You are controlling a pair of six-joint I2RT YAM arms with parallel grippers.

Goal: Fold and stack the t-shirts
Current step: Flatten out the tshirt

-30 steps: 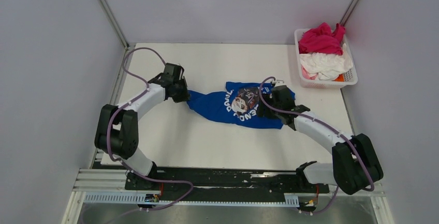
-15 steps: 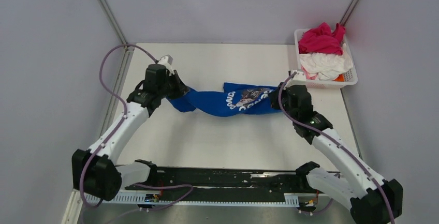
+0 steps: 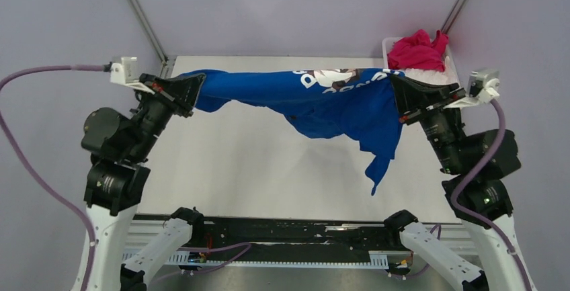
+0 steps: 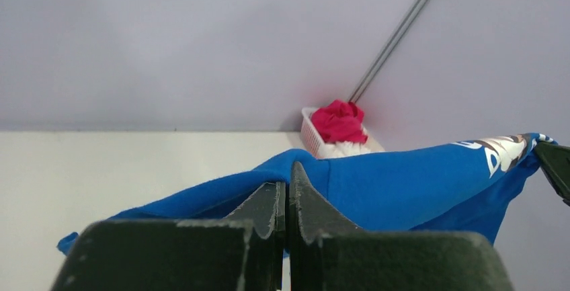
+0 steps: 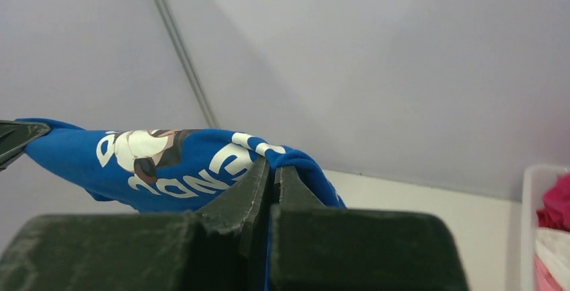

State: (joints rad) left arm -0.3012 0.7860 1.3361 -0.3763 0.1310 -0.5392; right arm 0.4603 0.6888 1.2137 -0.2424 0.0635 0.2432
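Note:
The royal blue t-shirt (image 3: 322, 99) with a panda print hangs stretched in the air between both arms, high above the table. My left gripper (image 3: 199, 78) is shut on its left end, and the fabric (image 4: 376, 183) bunches over the closed jaws in the left wrist view. My right gripper (image 3: 393, 79) is shut on the right end, with the printed cloth (image 5: 168, 163) spreading left of its jaws. A loose blue flap droops below the right grip. The magenta pink t-shirt (image 3: 417, 49) lies on the white t-shirt (image 3: 420, 70), which is mostly hidden behind the right arm.
The white lattice basket (image 3: 386, 46) holding the pink and white shirts stands at the table's back right corner. The white tabletop (image 3: 255, 163) lies below the hanging shirt. Grey walls with metal posts close in the left, back and right sides.
Both arms rose steeply and spread apart, lifting the blue shirt off the table and stretching it out in the air. The right gripper closed on the shirt about a second ago.

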